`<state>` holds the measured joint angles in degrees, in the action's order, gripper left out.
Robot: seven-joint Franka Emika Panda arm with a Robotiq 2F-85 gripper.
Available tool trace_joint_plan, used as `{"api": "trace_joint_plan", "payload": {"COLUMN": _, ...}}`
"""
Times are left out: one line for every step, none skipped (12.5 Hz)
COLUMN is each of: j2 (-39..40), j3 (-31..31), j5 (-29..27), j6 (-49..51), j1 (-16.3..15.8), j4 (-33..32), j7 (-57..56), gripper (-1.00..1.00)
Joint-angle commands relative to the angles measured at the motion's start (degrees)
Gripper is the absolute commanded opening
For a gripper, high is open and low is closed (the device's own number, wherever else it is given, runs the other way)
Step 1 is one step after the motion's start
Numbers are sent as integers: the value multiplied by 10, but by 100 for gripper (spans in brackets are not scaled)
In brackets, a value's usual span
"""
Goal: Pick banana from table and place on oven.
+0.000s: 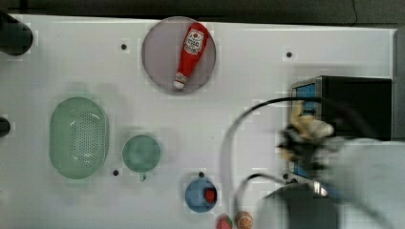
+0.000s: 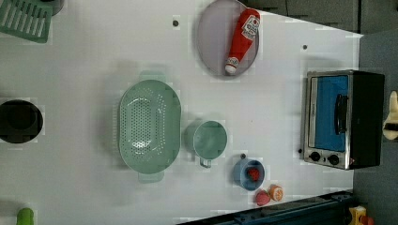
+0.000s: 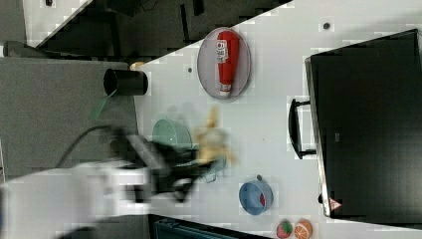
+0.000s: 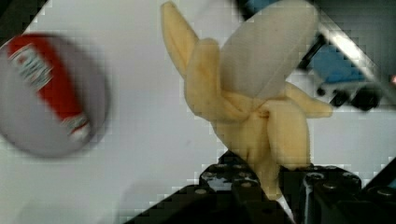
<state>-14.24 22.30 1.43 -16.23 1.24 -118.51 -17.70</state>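
Claw [image 4: 273, 186] pinching banana [image 4: 252, 88] by lower end, carried clear above surface [image 1: 248, 109], beside oven [image 1: 356, 107] in top view.

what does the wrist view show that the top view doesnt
The wrist view shows the banana close up: a half-peeled toy with peel flaps hanging down, its lower end pinched between the gripper fingers.

The top view shows the green colander, the green cup, the blue bowl with a red piece in it, and the strawberry and orange toys at the table edge.

Both show the banana held in the gripper, the ketchup bottle lying on its grey plate, the white table and part of the oven.
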Motion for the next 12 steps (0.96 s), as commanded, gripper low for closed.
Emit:
{"api": "trace_joint_plan", "payload": {"j2": 51, "j3": 68, "j5": 4, "j6": -70, "j1": 18, "j4": 5, "j7": -208, "gripper": -50}}
{"api": "trace_joint_plan", "payload": {"j2": 76, "j3": 91, "j5": 4, "j6": -104, "j1": 18, "j4": 12, "j7": -259, "gripper": -50}}
{"api": "trace_joint_plan", "payload": {"j2": 102, "j3": 110, "j5": 3, "j6": -130, "j1": 18, "j4": 22, "j7": -308, "gripper": -50}}
{"api": "trace_joint_plan", "payload": {"j2": 126, "j3": 127, "j5": 3, "j6": -147, "j1": 18, "j4": 35, "j7": -346, "gripper": -50}}
{"api": "trace_joint_plan", "payload": {"j2": 150, "j3": 141, "j5": 2, "j6": -152, "j1": 19, "j4": 49, "j7": -372, "gripper": -50}}
{"api": "trace_joint_plan", "payload": {"j2": 173, "j3": 151, "j5": 0, "j6": -152, "j1": 19, "j4": 64, "j7": -393, "gripper": -50}}
{"api": "trace_joint_plan", "payload": {"j2": 193, "j3": 156, "j5": 0, "j6": -152, "j1": 19, "j4": 78, "j7": -411, "gripper": -50}}
{"api": "trace_joint_plan", "payload": {"j2": 209, "j3": 159, "j5": 0, "j6": -152, "j1": 19, "j4": 91, "j7": -425, "gripper": -50}}
{"api": "trace_joint_plan", "payload": {"j2": 220, "j3": 160, "j5": 0, "j6": -152, "j1": 20, "j4": 99, "j7": -437, "gripper": -50}}
{"api": "trace_joint_plan", "payload": {"j2": 227, "j3": 160, "j5": -1, "j6": -152, "j1": 20, "j4": 103, "j7": -441, "gripper": -44}}
{"api": "trace_joint_plan", "payload": {"j2": 229, "j3": 159, "j5": -4, "j6": -150, "j1": 20, "j4": 103, "j7": -441, "gripper": -25}}
{"api": "trace_joint_plan", "payload": {"j2": 230, "j3": 160, "j5": -8, "j6": -149, "j1": 20, "j4": 101, "j7": -440, "gripper": -2}}
